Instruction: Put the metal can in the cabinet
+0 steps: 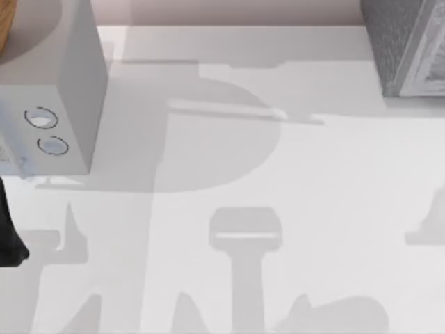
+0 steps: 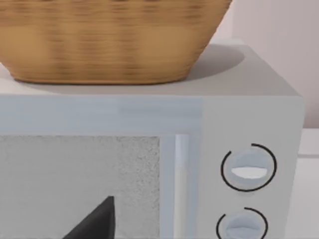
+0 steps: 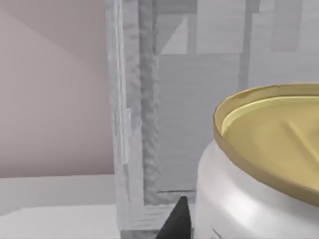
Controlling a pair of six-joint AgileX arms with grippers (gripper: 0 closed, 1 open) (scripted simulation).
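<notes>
The metal can (image 3: 259,164) has a gold round lid and a pale glossy body. It fills the near side of the right wrist view. One dark finger (image 3: 177,221) of my right gripper lies against its side, and the other finger is hidden behind the can. Right behind the can stands the grey cabinet (image 3: 134,124), with its frame post and inner panels in sight. In the top view the cabinet (image 1: 407,49) is at the table's far right corner. My left arm (image 1: 8,236) is parked at the left edge, and a dark fingertip (image 2: 97,224) of it faces the microwave door.
A grey microwave (image 1: 69,104) with two round knobs stands at the far left, with a wicker basket (image 2: 109,40) on top. The white table (image 1: 278,209) between microwave and cabinet carries only the arms' shadows.
</notes>
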